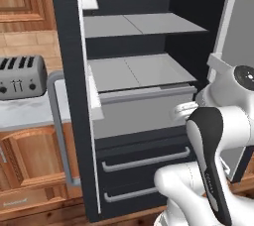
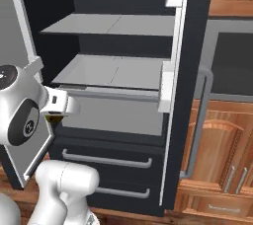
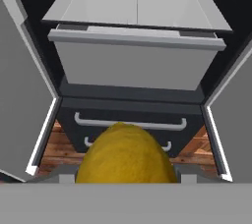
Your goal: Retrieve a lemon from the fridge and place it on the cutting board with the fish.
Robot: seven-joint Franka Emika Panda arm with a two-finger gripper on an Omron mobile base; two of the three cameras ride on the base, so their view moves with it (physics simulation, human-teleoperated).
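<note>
Lemon (image 3: 127, 155) fills the pincer's (image 2: 54, 117) clench before the open fridge (image 3: 135, 66), hiding its fingertips.

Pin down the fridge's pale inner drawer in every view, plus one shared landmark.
Left base view: pale drawer, centre, below the lower shelf.
Right base view: centre-left, under the lower shelf.
Hand view: upper middle.
Shared landmark: upper bar handle below it.

The lemon (image 3: 126, 154) hides the gripper's fingertips, and its bottom is cut off. The toaster (image 1: 20, 77) is cut off at the left edge. The fridge (image 1: 74, 121) top runs out of the picture.
</note>
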